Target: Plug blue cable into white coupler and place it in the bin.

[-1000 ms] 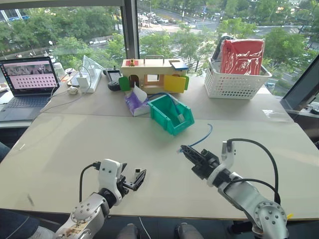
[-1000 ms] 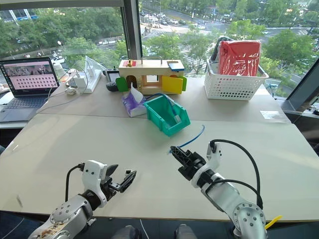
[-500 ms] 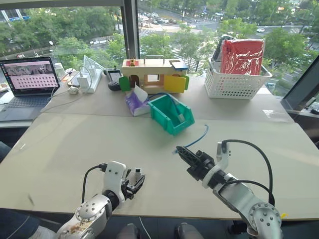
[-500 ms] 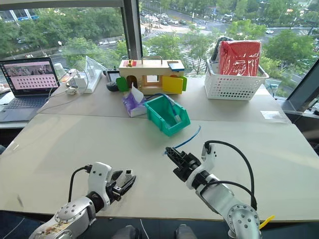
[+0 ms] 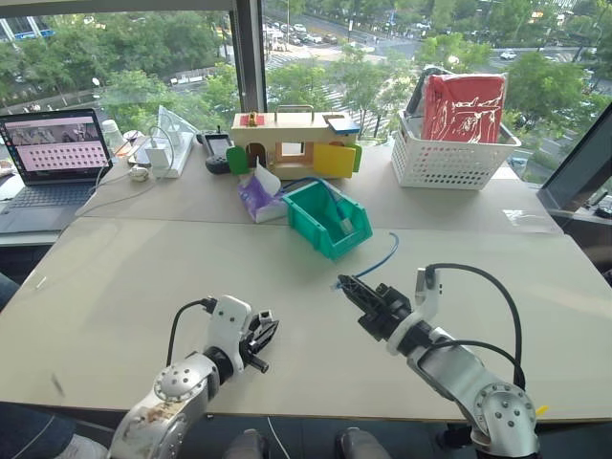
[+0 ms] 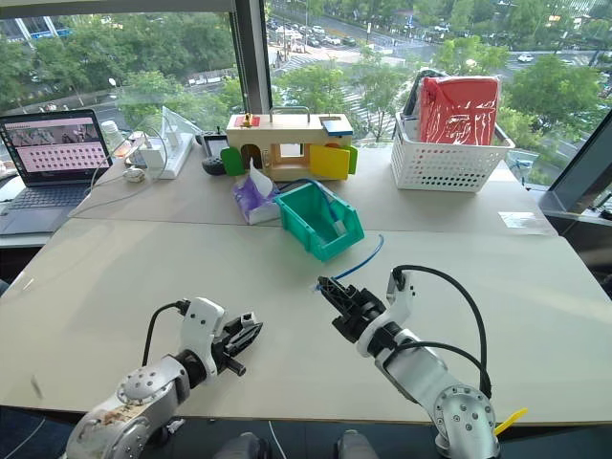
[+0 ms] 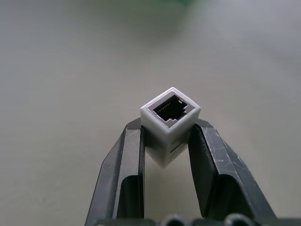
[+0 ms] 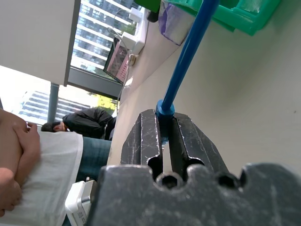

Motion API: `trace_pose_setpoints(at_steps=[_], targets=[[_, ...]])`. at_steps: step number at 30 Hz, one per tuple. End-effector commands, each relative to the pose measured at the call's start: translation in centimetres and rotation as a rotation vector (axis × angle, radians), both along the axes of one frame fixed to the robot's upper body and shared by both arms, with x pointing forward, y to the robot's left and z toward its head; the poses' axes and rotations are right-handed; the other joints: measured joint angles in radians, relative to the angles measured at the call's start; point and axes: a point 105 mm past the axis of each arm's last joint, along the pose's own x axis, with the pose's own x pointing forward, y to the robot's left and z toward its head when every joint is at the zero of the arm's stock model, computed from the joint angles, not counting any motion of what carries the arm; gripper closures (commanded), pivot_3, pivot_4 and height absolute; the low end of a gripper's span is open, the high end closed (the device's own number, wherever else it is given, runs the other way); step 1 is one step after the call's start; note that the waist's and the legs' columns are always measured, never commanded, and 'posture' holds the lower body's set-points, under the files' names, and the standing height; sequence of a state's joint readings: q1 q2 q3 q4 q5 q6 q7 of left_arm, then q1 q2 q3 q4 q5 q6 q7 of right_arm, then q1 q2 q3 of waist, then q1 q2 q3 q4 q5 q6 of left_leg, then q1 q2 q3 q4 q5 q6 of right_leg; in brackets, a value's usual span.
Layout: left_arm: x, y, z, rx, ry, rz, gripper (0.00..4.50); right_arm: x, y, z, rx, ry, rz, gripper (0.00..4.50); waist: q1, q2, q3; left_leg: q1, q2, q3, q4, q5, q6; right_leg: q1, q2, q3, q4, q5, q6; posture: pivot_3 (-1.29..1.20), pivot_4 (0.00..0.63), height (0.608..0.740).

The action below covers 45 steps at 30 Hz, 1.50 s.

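One left gripper (image 7: pixel 167 141) grips one white coupler (image 7: pixel 170 123); one right gripper (image 8: pixel 164 134) pinches one blue cable (image 8: pixel 188 52); one bin (image 5: pixel 325 222) waits.

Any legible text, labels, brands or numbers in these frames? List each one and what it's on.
None can be read.
Laptop screen: rows of pink content, too small to read.
White coupler held in the left tool: faint grey marks on its side, too blurred to read.
Red bag in the white lattice basket: white lines, not legible as lettering.
Teal bin, wooden toy box: no lettering visible.
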<state>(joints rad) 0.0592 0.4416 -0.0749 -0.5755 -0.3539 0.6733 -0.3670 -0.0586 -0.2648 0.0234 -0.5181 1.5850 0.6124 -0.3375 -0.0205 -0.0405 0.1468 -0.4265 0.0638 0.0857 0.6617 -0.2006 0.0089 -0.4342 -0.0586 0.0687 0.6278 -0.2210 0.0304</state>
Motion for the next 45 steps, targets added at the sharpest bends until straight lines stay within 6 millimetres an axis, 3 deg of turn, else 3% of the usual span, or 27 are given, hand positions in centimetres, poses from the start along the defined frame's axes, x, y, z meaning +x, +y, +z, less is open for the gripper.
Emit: trace_pose_setpoints(at_steps=[1,7,14,28,43,45], targets=[[1.1,-0.6,2.2,0.066,-0.158,-0.223,3.65,0.2,0.1,1.2,0.027,-0.06,-0.018,4.5,0.001,0.0,0.0,0.0,0.0,0.0,0.0,0.0,0.0,0.0,0.0,0.0,0.0,0.002,-0.003,0.0,0.15,0.737],[3.6,-0.4,1.0,0.235,-0.279,-0.577,3.65,0.6,-0.2,1.5,0.044,-0.083,-0.076,4.5,0.004,0.0,0.0,-0.005,-0.001,0.004,0.0,0.0,0.0,-0.003,0.0,0.0,-0.001,0.002,-0.003,0.0,0.15,0.737],[7.3,-1.1,-0.2,0.19,-0.282,-0.703,3.65,0.7,-0.9,1.7,0.057,-0.102,-0.144,4.5,0.006,0.0,0.0,-0.007,-0.002,0.005,-0.001,0.0,0.0,-0.004,0.0,-0.002,-0.002,0.006,0.004,0.0,0.15,0.737],[8.6,-6.8,0.2,0.081,-0.251,-0.945,3.65,1.0,-1.8,2.2,0.055,-0.142,-0.228,4.5,0.003,-0.001,-0.001,-0.01,-0.004,0.001,0.0,0.001,0.001,-0.003,0.001,-0.004,-0.001,0.006,0.006,0.0,0.15,0.737],[9.6,-7.7,-0.8,0.147,-0.211,-0.919,3.65,0.7,-3.1,2.5,0.036,-0.158,-0.288,4.5,0.001,-0.001,-0.001,-0.01,-0.004,-0.001,0.001,0.001,0.001,-0.003,0.0,-0.004,-0.001,0.006,0.006,0.0,0.15,0.737],[9.7,-7.6,-0.6,0.124,-0.201,-0.912,2.61,0.8,-3.1,2.6,0.032,-0.159,-0.288,4.5,0.002,-0.001,-0.001,-0.01,-0.004,-0.001,0.001,0.001,0.001,-0.003,0.0,-0.004,-0.001,0.006,0.006,0.0,0.15,0.737]])
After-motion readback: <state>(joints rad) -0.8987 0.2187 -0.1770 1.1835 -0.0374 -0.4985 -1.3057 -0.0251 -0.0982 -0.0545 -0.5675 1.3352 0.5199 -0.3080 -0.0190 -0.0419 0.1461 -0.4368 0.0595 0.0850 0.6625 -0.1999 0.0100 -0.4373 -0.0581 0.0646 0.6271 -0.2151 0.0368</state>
